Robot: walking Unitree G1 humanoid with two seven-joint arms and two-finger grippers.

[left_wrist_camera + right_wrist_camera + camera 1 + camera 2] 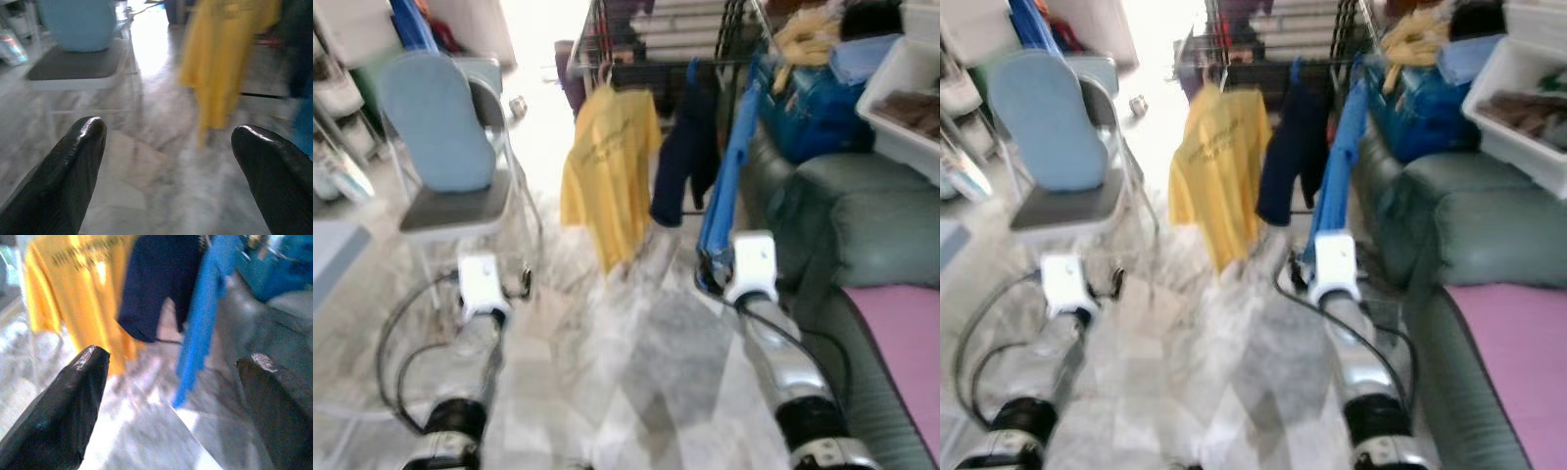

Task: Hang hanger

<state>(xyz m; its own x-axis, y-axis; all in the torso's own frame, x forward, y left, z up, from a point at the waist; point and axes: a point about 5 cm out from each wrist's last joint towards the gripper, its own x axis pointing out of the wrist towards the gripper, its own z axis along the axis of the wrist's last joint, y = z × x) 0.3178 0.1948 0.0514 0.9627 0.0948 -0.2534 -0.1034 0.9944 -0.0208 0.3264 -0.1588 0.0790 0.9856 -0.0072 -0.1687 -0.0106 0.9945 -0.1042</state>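
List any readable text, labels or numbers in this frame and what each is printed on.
None can be read.
Yellow T-shirt on the drying rack: dark print across the chest, too blurred to read; the right wrist view shows it too, just as smeared.
Bottles at the robot's far left: any labels are too small and blurred.

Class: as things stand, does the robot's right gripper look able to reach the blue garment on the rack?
Probably yes: the open right gripper faces the blue garment with only bare floor between them, though it hangs ahead, not yet touched.
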